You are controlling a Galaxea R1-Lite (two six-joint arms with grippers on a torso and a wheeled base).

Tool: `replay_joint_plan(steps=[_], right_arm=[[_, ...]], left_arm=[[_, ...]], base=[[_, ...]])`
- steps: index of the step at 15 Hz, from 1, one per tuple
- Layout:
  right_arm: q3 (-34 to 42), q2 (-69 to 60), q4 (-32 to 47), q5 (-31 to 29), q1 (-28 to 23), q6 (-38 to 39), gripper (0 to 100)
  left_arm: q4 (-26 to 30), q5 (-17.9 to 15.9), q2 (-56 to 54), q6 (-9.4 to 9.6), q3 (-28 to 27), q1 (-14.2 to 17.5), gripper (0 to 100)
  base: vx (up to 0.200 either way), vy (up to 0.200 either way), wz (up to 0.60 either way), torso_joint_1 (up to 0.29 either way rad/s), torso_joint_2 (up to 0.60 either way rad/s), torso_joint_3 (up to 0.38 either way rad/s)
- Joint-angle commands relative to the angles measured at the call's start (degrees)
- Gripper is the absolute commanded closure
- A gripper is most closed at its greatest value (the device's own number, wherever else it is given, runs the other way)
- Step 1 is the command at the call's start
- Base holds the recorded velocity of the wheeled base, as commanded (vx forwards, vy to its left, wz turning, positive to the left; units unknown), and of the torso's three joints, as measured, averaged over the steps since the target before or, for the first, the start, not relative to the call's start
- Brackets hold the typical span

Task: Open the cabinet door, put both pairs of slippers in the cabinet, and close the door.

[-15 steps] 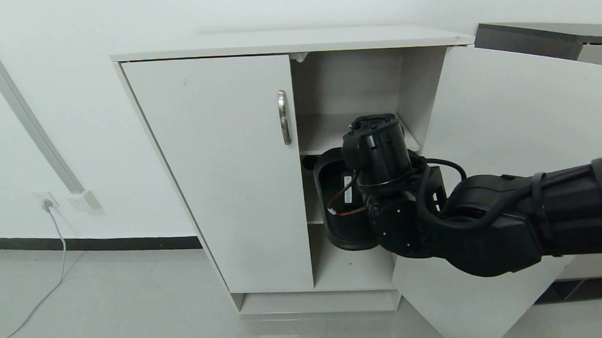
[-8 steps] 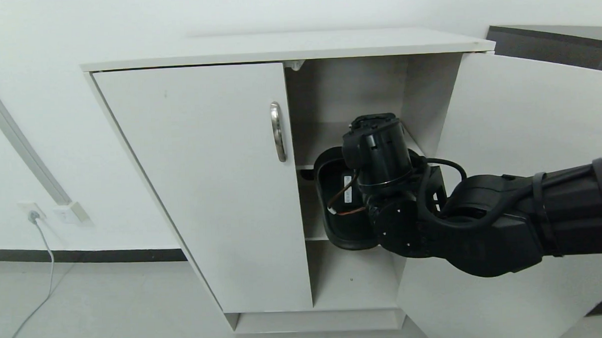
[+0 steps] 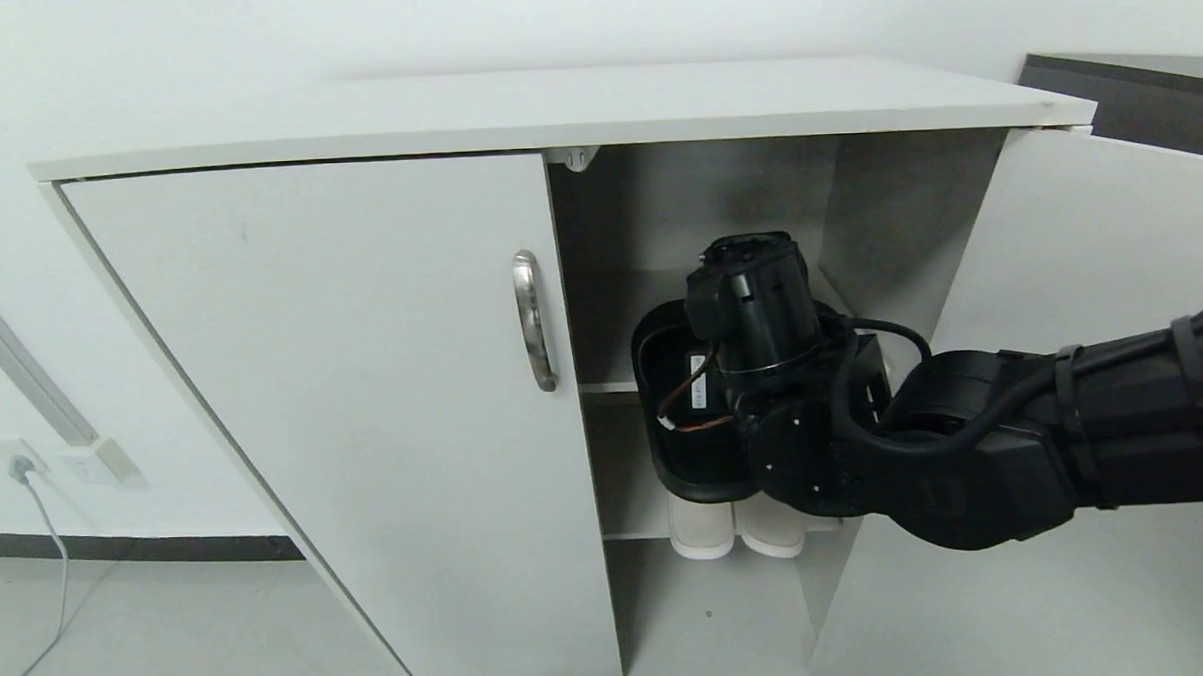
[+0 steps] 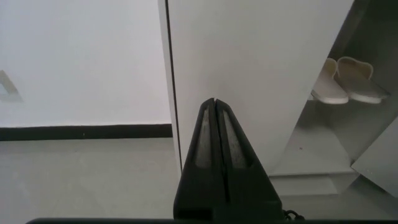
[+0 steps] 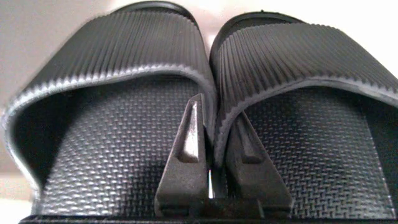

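With the cabinet door (image 3: 1092, 341) open and white slippers (image 3: 733, 530) shelved, your right hand (image 5: 216, 127) clamps the black slippers (image 3: 687, 425), apparently not yet placed.

No legible print anywhere; one small white label (image 3: 698, 381), unreadably small.

Ribbed, textured black rubbery slippers (image 5: 124, 93), smooth matt white cabinet door (image 3: 313, 388), shiny metal handle (image 3: 533, 320)

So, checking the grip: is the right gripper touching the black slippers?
Touching. Right wrist view: right gripper pinches black slippers together at their inner edges.
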Motion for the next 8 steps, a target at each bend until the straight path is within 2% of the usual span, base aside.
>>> replay_joint_plan(steps=[1,3,8], right_arm=[[-0.17,0.30,-0.12,0.22,-0.11,-0.32,100],[-1.14,0.91,-0.21,0.93,-1.16,-0.76,100],[-9.84,6.80,0.14,2.42,-5.03,-2.87,100]], left_arm=[[0.00,0.00,-0.01,-0.02,0.00,0.01,100],[0.00,0.00,-0.01,-0.02,0.00,0.01,100],[0.00,0.00,-0.01,-0.20,0.00,0.01,100]], base=[[0.000,0.000,0.00,0.000,0.00,0.000],[0.000,0.000,0.00,0.000,0.00,0.000],[0.000,0.000,0.00,0.000,0.00,0.000]])
